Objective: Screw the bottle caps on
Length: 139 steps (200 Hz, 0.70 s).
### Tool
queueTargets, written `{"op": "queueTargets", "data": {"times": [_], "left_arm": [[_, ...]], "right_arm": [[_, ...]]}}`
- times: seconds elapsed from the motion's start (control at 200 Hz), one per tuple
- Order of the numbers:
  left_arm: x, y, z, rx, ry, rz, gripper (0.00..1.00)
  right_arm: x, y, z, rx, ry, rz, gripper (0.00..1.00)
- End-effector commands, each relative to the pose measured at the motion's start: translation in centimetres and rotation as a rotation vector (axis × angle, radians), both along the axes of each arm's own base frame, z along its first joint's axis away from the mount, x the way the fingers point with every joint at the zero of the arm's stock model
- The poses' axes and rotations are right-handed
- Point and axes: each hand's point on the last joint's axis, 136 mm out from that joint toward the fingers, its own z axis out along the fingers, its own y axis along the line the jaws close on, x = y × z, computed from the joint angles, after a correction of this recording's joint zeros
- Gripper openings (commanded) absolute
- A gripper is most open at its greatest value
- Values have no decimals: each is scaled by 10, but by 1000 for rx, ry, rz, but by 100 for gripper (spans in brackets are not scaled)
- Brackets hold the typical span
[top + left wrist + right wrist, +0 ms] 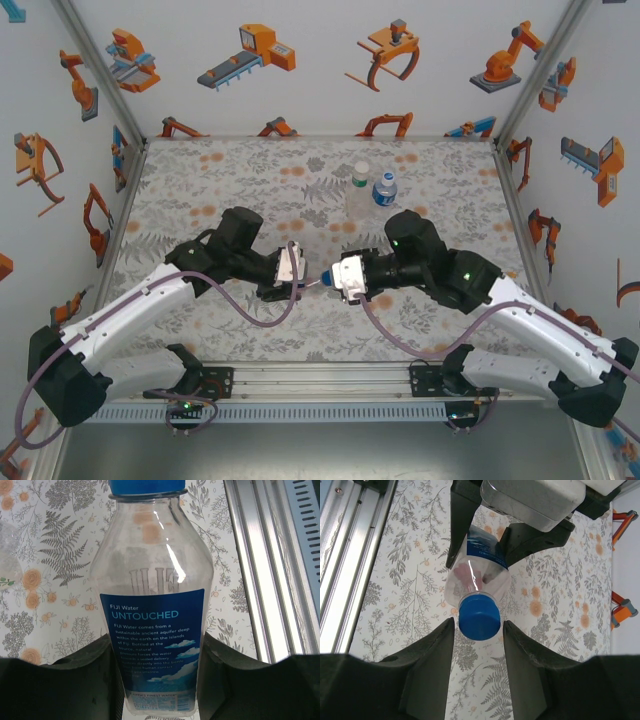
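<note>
My right claw (478, 623), apparently released, flanks the blue cap (480, 616). My left claw (159, 640) clenches the bottle (155, 595); a crooked pinch may cross-thread it.

Left wrist view: blue cap (146, 485) clipped by top edge; bottle (152, 605) base just in view below, lower sides masked by fingers (60, 690); from above, bottle buried between wrists (345, 275); far bottles (386, 192) too small, caps seated or not, can't tell.

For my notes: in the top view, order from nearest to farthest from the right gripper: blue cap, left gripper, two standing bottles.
1. blue cap, between its fingers.
2. left gripper, just left.
3. slim bottle, wide bottle, far centre: too close to call.
</note>
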Motion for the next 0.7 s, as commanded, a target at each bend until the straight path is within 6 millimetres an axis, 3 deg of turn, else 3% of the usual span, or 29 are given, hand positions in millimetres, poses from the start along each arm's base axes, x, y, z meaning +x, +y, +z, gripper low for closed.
{"op": "queueTargets", "data": {"times": [0.0,0.195,0.436,0.536,0.691], "left_arm": [[-6,-3,9,-23,-7,-45,0],[-6,-3,9,-24,-9,-45,0],[-6,-4,8,-21,-7,-46,0],[-6,-4,9,-21,-9,-46,0],[-6,-4,9,-21,-10,-46,0]], "right_arm": [[-3,6,19,56,-44,40,41],[-4,8,15,47,-33,50,34],[0,11,17,68,63,-17,15],[18,14,22,136,229,-195,0],[60,2,28,302,585,-611,0]]}}
